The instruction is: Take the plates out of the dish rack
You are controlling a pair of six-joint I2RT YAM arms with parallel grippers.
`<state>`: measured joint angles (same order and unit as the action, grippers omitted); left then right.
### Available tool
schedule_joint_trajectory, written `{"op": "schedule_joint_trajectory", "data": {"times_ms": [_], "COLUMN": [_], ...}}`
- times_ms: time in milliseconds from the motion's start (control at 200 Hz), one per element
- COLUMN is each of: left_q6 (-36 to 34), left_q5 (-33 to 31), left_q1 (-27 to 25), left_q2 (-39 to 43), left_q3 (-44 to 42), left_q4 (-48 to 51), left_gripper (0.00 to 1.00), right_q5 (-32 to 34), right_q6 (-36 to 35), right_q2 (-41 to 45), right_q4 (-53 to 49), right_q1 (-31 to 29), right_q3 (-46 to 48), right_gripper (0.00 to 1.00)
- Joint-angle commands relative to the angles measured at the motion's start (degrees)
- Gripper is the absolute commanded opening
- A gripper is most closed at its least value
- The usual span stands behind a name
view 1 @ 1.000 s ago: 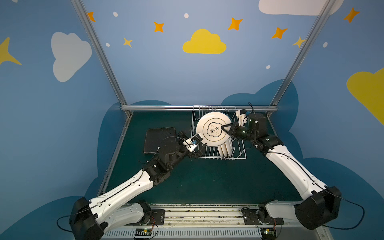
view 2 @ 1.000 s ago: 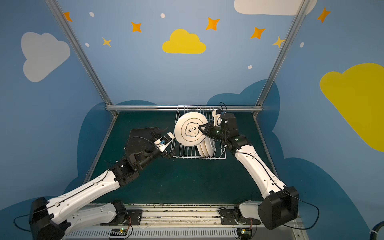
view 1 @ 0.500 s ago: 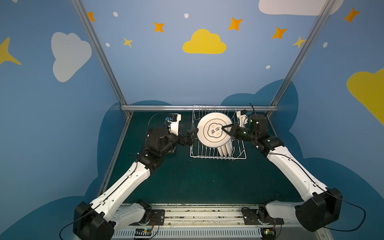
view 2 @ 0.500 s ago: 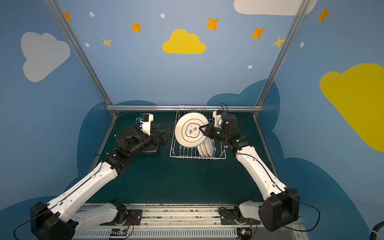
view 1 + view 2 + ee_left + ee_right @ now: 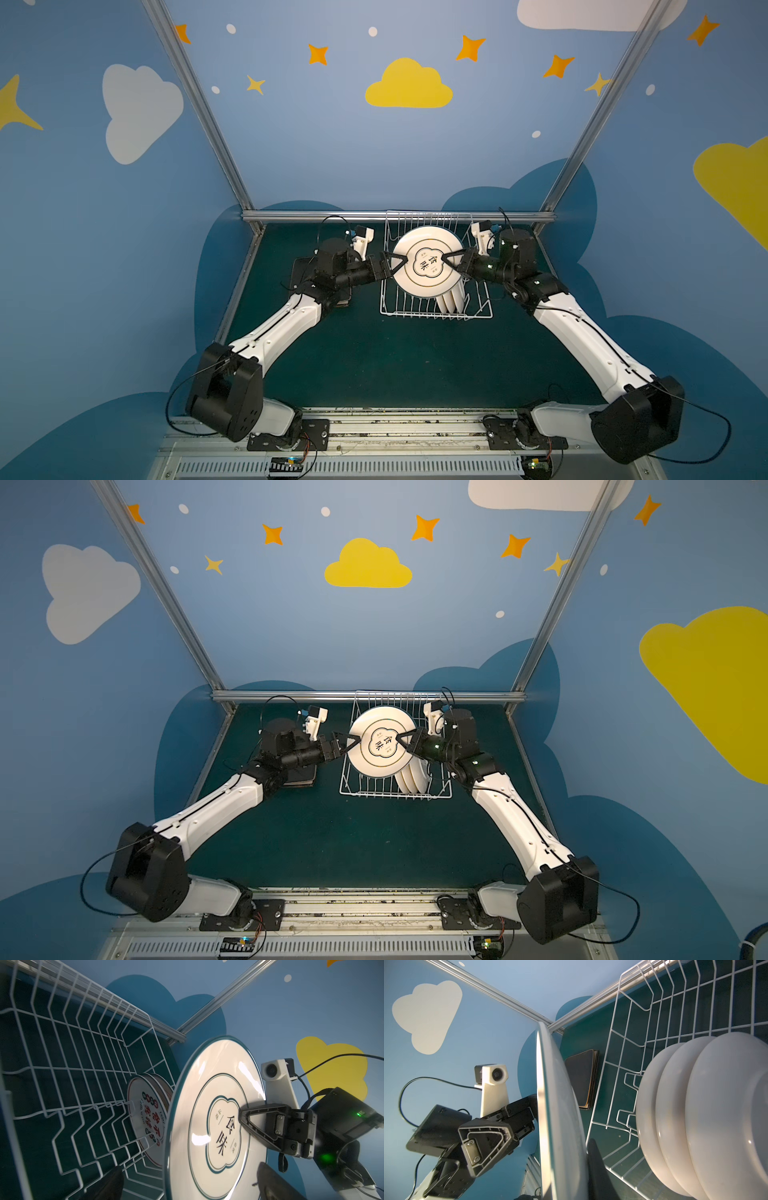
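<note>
Round white teal-rimmed plate point(image 5: 424, 272), clamped upright by the right pincer point(image 5: 444, 258), has its opposite rim between the jaws of the wide-open left pincer point(image 5: 394, 258).

Mat point(image 5: 395, 365) before dish rack point(image 5: 387, 308) open; plates point(image 5: 451, 298) crowd rack's right.

big round plate point(image 5: 428, 286): glossy glazed white, sharp highlights.
small plates point(image 5: 695, 1115): same smooth gloss.
dish rack point(image 5: 415, 314): white coated wire.
table mat point(image 5: 395, 365): matt dark green.
back rail point(image 5: 311, 215): brushed metal.
</note>
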<state>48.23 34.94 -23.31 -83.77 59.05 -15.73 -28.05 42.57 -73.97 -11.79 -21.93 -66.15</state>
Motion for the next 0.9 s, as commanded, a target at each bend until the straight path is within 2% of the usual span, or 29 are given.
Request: {"op": "schedule_joint_trajectory", "data": {"times_ms": [0,486,691,786,896], "left_q6": [5.58,6.79,7.41,7.40,7.41], "left_q5": [8.19,11.40,12.05,12.86,13.05], "left_q1": [-0.27,-2.27,-2.44,-2.49,-2.47], "left_q2": [-2.49,-6.94,-7.72,-8.13,-8.15], "left_q3": [1.61,4.31,4.98,5.63,6.08], "left_q4": [-7.19,-8.14,-7.71,-6.95,-6.87], "left_gripper": [0.96,0.70,0.54,0.52,0.44], "right_q5": [-2.15,-5.01,-5.74,-6.16,-6.43], "right_q6": [0.40,2.78,3.39,3.92,4.13], "right_q2": [0.66,-1.38,-1.96,-2.19,-2.24], "right_q4": [3.88,7.39,8.16,8.72,9.05], "right_q1": [0.31,0.93,1.27,1.45,1.67], "right_q3": [-0.21,1.24,1.53,1.86,2.19], "right_gripper": [0.00,0.00,0.00,0.00,0.00]}}
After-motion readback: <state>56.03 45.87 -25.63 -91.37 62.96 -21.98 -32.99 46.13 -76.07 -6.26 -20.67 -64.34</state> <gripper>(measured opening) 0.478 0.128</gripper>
